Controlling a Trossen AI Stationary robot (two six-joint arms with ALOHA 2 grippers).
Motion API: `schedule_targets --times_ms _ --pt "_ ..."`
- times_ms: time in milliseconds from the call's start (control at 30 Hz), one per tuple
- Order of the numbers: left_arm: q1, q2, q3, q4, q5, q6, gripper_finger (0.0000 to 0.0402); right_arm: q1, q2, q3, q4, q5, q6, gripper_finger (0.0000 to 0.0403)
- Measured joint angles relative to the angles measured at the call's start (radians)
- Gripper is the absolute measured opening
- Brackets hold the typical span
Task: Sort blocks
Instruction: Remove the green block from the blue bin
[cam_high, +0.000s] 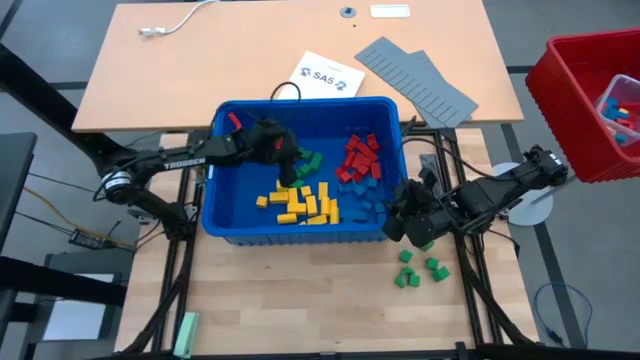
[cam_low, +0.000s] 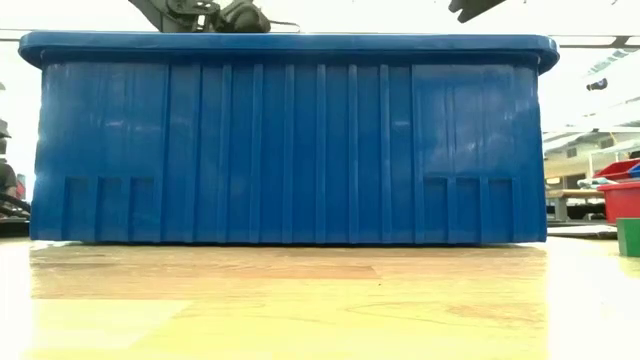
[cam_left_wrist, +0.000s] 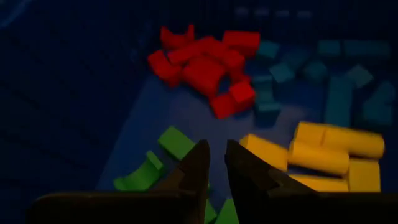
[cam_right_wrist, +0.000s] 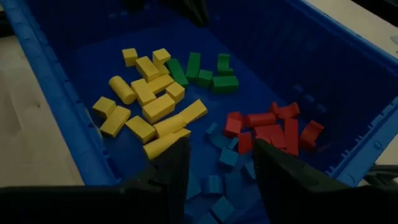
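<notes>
With left gripper (cam_left_wrist: 216, 180) above, green blocks (cam_left_wrist: 176, 142).

A bin (cam_high: 215, 200) stood mid-bench (cam_high: 280, 310), holding most of the blocks (cam_high: 300, 203) in separate clusters. The left pincer (cam_high: 288, 160) hung inside the bin, over its middle. The right pincer (cam_high: 397, 228) sat at the bin's near right corner. A few blocks lay on the bench near that corner. Two panels (cam_high: 420, 80) lay beyond the bin, far right; a crate (cam_high: 560, 90) stood right of them.
</notes>
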Motion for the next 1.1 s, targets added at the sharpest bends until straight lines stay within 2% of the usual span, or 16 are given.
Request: schedule_targets --times_ms 100,200,333,467,600,867,1100 --pt "0.007 0.053 0.026 -0.027 -0.049 -0.062 0.0069 -0.01 0.0 0.0 0.002 -0.006 0.0 0.0162" --pt "0.008 0.116 0.081 -0.081 -0.025 -0.085 0.0092 -0.021 0.0 0.0 0.003 -0.006 -0.001 0.0162" --pt "0.003 0.211 0.148 -0.153 -0.024 -0.09 0.0149 -0.035 0.0 0.0 0.003 -0.008 -0.002 0.0162" --pt "0.009 0.283 0.181 -0.17 -0.052 -0.173 0.0211 -0.039 0.0 0.0 0.003 -0.03 -0.002 0.0162" --pt "0.006 0.355 0.195 -0.191 -0.072 -0.216 0.0249 -0.038 0.0 0.0 -0.005 -0.036 -0.003 0.0162" --pt "0.007 0.452 0.194 -0.166 -0.165 -0.217 0.0251 -0.038 0.0 0.0 -0.005 -0.036 0.004 0.0162" --pt "0.008 0.468 0.195 -0.093 -0.144 -0.212 0.0248 -0.038 0.0 0.0 -0.004 -0.035 0.016 0.0162"
